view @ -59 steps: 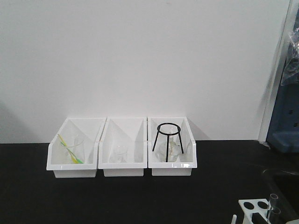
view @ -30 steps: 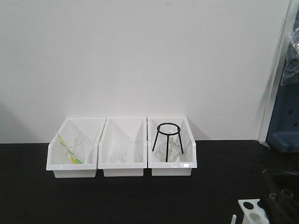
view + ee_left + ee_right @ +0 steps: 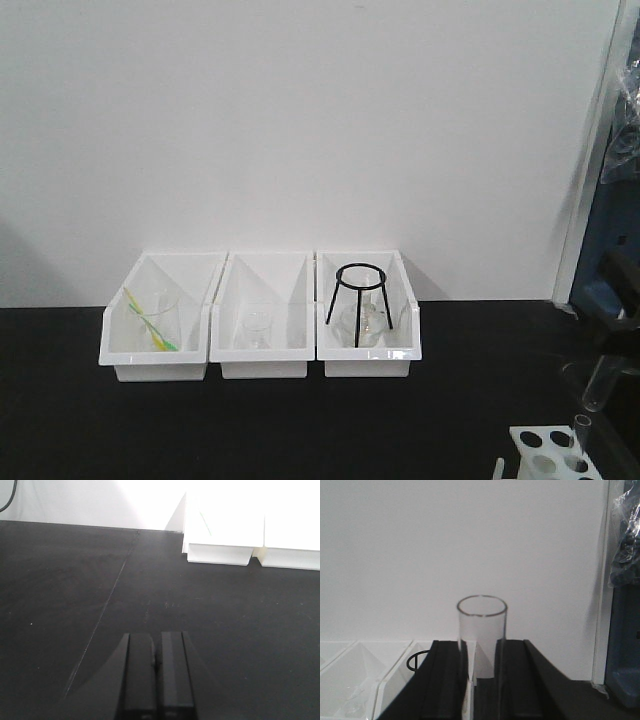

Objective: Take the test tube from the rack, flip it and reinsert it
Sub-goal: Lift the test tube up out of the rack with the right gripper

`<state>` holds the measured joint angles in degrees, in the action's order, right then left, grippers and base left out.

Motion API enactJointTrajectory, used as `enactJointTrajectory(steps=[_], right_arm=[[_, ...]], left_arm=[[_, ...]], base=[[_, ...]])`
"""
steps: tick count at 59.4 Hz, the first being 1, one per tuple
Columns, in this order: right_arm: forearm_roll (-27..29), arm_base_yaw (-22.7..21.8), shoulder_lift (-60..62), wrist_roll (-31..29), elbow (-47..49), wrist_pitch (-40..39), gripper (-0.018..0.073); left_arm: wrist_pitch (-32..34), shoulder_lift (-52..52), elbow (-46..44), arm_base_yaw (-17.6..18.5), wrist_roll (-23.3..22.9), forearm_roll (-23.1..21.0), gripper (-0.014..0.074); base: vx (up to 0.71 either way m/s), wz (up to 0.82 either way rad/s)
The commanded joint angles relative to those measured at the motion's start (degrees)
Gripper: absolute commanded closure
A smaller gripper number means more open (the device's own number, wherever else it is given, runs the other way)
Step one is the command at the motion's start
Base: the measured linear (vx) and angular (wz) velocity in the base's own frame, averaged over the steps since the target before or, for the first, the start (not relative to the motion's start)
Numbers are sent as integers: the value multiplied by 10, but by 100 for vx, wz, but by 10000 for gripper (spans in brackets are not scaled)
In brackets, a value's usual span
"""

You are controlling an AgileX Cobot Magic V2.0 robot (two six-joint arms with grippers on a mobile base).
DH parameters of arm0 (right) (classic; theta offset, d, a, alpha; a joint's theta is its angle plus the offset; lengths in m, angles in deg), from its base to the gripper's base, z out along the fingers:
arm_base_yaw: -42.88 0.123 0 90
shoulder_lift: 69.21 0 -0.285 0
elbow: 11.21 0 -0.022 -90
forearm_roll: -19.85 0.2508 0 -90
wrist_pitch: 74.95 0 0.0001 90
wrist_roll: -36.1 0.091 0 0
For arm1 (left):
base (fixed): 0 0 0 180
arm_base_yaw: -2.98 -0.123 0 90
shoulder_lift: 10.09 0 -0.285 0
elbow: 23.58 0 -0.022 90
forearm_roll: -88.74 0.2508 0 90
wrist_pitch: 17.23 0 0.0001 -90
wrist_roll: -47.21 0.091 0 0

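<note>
one wrist view: right claw (image 3: 481, 652) clamped on test tube (image 3: 482, 625); left claw (image 3: 156, 642) together; front view adds rack (image 3: 553, 447).

I work at a laboratory bench. Evidence: a black worktop (image 3: 300, 430) against a plain white wall (image 3: 300, 120); three white bins (image 3: 262, 368) holding glassware, namely a beaker (image 3: 257, 328) and a flask (image 3: 366, 325) under a black tripod stand (image 3: 357, 305); a white test tube rack (image 3: 545, 442); a glass test tube (image 3: 481, 625) gripped in my right pincer (image 3: 482, 647).
</note>
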<state>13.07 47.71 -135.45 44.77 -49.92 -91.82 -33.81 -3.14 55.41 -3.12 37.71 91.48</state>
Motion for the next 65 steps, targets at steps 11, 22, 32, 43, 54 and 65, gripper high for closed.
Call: enactJointTrajectory(steps=[11,22,32,43,54,65], right_arm=[[-404,-2,10,-349,32,87,571],[-524,-2,15,-418,32,127,568],[-510,-2,15,-373,32,126,568],[-209,-9,15,0,58,112,568],[-88,-14,15,152,32,-51,568],[-86,-14,15,113,-66,-230,568]], left_arm=[[50,-2,1,4,0,-2,603],[50,-2,1,4,0,-2,603],[50,-2,1,4,0,-2,603],[50,-2,1,4,0,-2,603],[50,-2,1,4,0,-2,603],[50,-2,1,5,0,-2,603]], base=[[0,0],[0,0],[0,0],[0,0],[0,0],[0,0]])
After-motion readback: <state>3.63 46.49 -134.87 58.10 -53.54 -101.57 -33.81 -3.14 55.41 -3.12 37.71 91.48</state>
